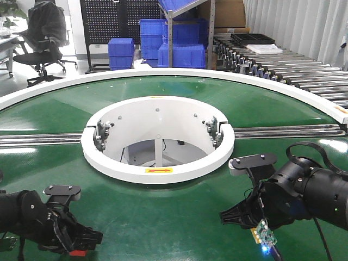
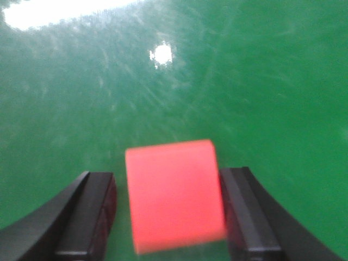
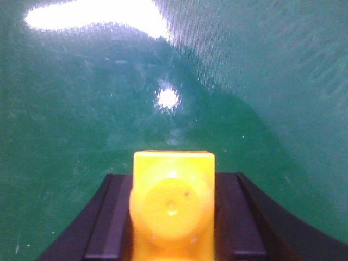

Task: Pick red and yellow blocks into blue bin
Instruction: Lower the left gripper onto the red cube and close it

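1. Near-left of the white ring (image 1: 157,168), the left gripper (image 2: 167,176) straddles the red cube (image 2: 174,196), not yet clenched; I should centre it, then close squarely.
2. Near-right of the ring, the right gripper (image 3: 174,179) clamps the yellow brick (image 3: 173,212); I would lift it level.

The cube (image 2: 175,197) is red, the brick (image 3: 173,209) yellow, the table (image 1: 163,215) green.

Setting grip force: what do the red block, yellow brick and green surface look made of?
Red block: probably plastic, possibly painted foam. It has a flat, even colour and a matte look, though the view is blurred.
Yellow brick: moulded plastic, judging by the round stud and slight sheen.
Green surface: smooth coated belt or mat, semi-gloss. It reflects the lamps and shows fine scuffs.
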Controlling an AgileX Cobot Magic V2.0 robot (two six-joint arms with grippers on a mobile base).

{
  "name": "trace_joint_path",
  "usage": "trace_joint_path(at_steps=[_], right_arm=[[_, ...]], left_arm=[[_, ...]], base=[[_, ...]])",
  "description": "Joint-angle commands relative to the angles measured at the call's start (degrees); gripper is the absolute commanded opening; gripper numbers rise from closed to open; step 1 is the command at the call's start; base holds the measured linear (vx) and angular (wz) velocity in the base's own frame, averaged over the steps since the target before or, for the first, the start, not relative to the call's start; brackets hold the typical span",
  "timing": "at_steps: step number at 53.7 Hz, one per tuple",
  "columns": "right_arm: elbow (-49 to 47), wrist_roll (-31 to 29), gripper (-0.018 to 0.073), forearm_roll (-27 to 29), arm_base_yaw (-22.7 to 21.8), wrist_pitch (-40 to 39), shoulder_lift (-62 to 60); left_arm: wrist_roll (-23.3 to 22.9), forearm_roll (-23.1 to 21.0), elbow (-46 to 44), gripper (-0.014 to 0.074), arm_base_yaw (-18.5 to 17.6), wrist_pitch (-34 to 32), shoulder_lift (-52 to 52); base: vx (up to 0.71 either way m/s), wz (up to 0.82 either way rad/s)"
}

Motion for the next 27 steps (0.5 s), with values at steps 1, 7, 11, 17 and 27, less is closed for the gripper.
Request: trace_joint_path(at_steps=[1, 7, 11, 17, 27], right_arm=[[-1.68, -0.29, -0.0010, -1.48, -0.12, -1.38, -2.79], [-1.68, -0.29, -0.0010, -1.48, -0.12, -1.11, -2.79], [-1.68, -0.29, -0.0010, -1.48, -0.12, -0.84, -2.79], [-1.68, -0.79, -0.0010, -1.77, -0.12, 0.13, -3.17], [-1.68, -3.34, -0.0010, -1.79, -0.12, 2.50, -9.39]], left_arm=[[-0.30, -0.95, -2.23, 0.0402, -0.13, -2.98, -2.43], [0.02, -0.95, -2.79, 0.0211, -0.13, -1.55, -2.43], [0.08, -0.95, -3.37, 0.0067, -0.13, 0.68, -2.89], [0.14, -0.95, -4.43, -0.0009, -0.13, 3.93, -5.55], [0.14, -0.59, -4.35, -0.0005, -0.13, 3.74, -18.18]], base=[[0.00, 0.00], [0.00, 0.00], [0.00, 0.00], [0.00, 0.00], [0.00, 0.00]])
